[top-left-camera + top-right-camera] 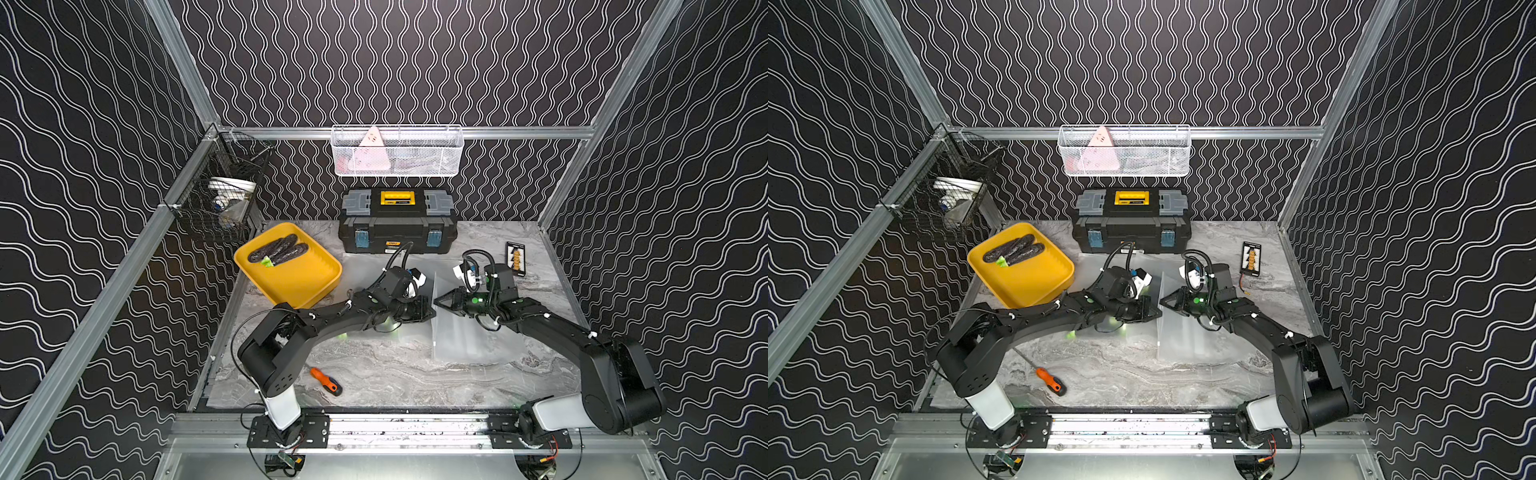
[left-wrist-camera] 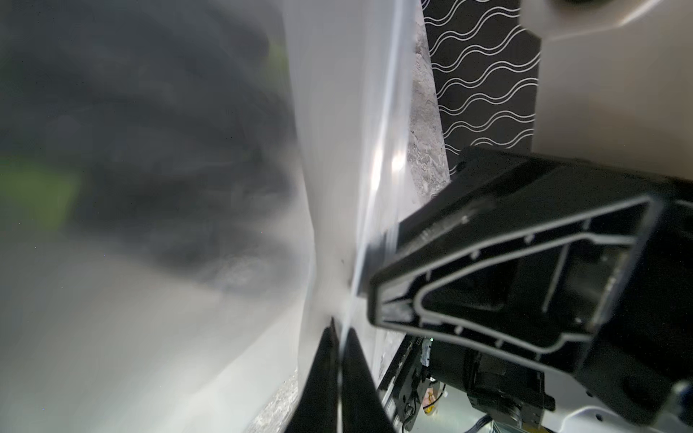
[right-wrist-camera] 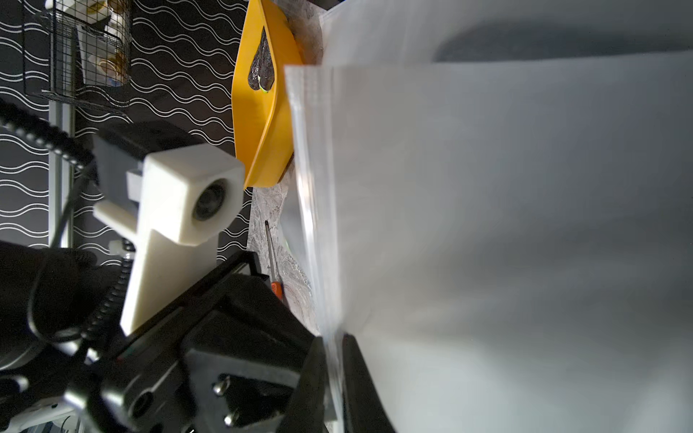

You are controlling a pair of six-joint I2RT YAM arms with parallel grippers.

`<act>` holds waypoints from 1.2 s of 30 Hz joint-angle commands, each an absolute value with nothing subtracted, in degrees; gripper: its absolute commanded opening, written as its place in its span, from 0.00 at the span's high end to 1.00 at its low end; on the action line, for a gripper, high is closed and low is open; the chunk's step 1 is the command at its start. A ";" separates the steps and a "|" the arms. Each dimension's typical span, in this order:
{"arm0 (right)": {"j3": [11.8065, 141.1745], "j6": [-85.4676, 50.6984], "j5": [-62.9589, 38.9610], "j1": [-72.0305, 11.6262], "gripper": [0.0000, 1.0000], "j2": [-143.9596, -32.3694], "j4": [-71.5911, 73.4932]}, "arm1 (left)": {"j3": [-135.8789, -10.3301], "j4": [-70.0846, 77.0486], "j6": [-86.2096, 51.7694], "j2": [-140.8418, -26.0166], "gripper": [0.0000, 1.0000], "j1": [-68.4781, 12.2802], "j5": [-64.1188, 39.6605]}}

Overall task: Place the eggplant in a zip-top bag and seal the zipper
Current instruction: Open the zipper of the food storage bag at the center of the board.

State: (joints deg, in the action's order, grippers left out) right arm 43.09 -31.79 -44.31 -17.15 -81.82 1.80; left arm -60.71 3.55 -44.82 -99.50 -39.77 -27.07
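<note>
Left wrist view showed my left fingers point(image 2: 360, 382) pressed together on the zip-top bag point(image 2: 337, 112) edge; in both top views the tips were too small to judge. Right wrist view showed my right fingers point(image 3: 362, 390) pinching the bag film too, plus a screwdriver point(image 3: 275, 288) on the surface point(image 3: 270, 210). Eggplants point(image 1: 277, 249) lay in the yellow tray point(image 1: 307, 286), well apart from both fingers, back-left of the bag.
</note>
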 commanded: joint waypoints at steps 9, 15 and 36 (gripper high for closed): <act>45.14 -26.01 -35.83 -19.61 0.76 -79.04 -11.51 | -61.60 3.22 -44.18 -99.65 1.00 -40.37 -25.98; 45.13 -27.78 -35.00 -21.11 0.66 -76.88 -9.54 | -61.95 2.91 -44.24 -100.04 1.00 -41.42 -25.40; 48.69 -26.30 -17.82 -25.06 0.85 -80.19 -21.23 | -62.61 0.84 -43.80 -98.28 1.00 -42.56 -23.38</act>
State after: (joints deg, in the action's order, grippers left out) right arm 47.40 -25.45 -22.20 -23.77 -79.46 -18.87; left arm -62.11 0.69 -44.38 -98.32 -42.39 -23.77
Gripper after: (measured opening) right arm 0.179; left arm 0.060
